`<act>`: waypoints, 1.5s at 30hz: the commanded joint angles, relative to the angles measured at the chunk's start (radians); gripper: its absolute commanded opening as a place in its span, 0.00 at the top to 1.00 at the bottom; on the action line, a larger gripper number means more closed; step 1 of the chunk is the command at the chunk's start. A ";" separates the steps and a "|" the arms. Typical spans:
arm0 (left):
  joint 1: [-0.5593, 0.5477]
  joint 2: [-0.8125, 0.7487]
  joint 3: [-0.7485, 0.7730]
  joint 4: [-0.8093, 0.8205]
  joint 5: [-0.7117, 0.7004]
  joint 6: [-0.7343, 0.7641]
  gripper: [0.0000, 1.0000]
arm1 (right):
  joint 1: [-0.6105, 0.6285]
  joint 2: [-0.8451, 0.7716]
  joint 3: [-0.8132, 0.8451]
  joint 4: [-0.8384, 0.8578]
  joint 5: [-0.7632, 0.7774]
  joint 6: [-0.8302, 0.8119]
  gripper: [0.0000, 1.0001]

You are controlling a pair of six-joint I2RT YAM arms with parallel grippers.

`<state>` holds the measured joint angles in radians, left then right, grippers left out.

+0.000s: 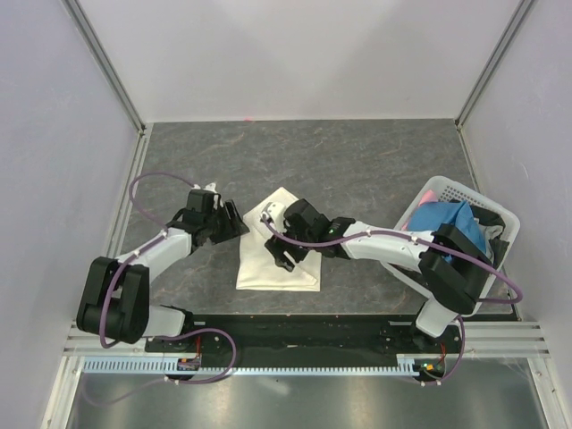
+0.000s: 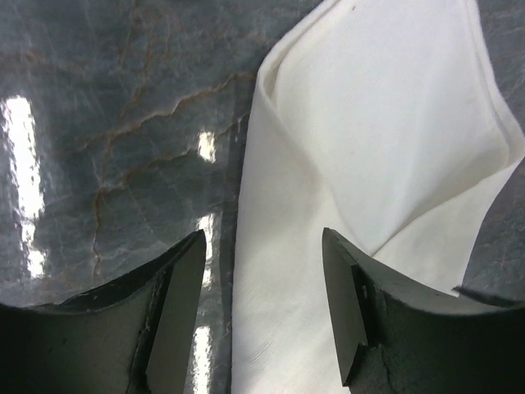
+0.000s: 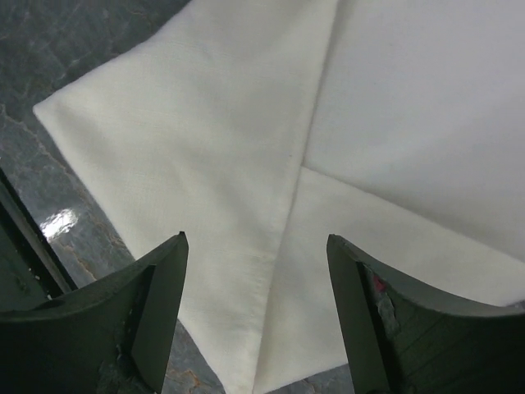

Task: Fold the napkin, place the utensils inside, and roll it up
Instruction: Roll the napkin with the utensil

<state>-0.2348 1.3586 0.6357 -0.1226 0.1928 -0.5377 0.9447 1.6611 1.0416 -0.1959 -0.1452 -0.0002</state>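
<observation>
Top external alone shows the basket (image 1: 447, 186); wrist views show both jaws parted, empty, by the napkin (image 1: 264, 268).

Counting one cream-white napkin (image 1: 268, 266) lying on one table (image 1: 357, 161). Counting one white basket (image 1: 447, 189), holding one blue cloth (image 1: 447, 220) and one pink cloth (image 1: 428, 193). Counting two arms (image 1: 161, 246) and two hands, the left hand (image 2: 263, 234) and the right hand (image 3: 256, 238), showing two fingers (image 2: 184, 279) on each.
</observation>
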 commanded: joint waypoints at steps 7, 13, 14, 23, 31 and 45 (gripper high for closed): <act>0.005 0.088 -0.059 0.118 0.125 -0.079 0.47 | -0.125 -0.023 -0.051 -0.004 0.121 0.256 0.27; 0.002 0.172 -0.025 0.195 0.178 -0.100 0.76 | -0.181 -0.021 -0.046 -0.005 0.092 0.249 0.27; 0.002 0.180 -0.021 0.205 0.187 -0.103 0.79 | -0.182 -0.021 -0.045 -0.004 0.093 0.243 0.27; -0.001 0.319 0.114 0.267 0.226 -0.111 0.82 | -0.132 -0.061 -0.048 0.030 0.056 0.108 0.25; 0.018 0.252 0.190 0.103 0.105 -0.065 0.29 | 0.115 -0.047 -0.028 0.116 0.168 0.014 0.25; 0.078 0.033 0.067 0.017 0.060 -0.074 0.21 | 0.285 0.112 -0.006 0.187 0.329 -0.179 0.37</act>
<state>-0.1631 1.4322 0.7315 -0.0822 0.2703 -0.6216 1.2201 1.7489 0.9974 -0.0589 0.1162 -0.1085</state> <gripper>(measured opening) 0.788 0.656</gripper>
